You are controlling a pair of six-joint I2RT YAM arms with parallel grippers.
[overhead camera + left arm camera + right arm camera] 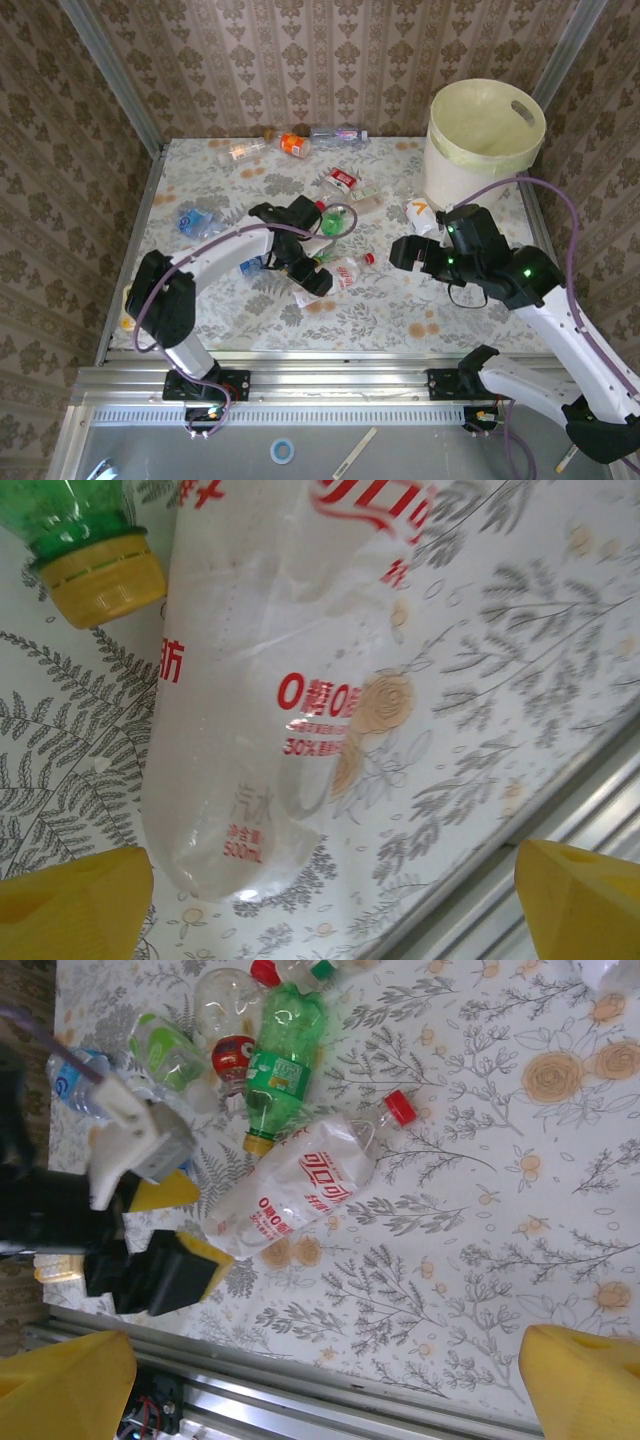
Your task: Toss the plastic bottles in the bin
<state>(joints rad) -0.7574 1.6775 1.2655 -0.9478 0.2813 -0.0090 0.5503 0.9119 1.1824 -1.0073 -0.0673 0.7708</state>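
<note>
the left gripper (325,905) is holding its yellow fingers (75,905) wide apart, gripping nothing, with the base of a clear plastic bottle (260,680) lying between them on the fern-and-rose tablecloth (520,630), its print reading "30%" and "500ml" in red. the right gripper (330,1380) is hanging equally wide and empty, and the bin (485,140) is sitting in the far right corner against brown damask wallpaper (300,60).

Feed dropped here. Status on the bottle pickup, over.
Left gripper open, straddling base of clear red-labelled bottle. Right gripper open, empty. Green bottle lies close beside it; bin at far right corner.
</note>
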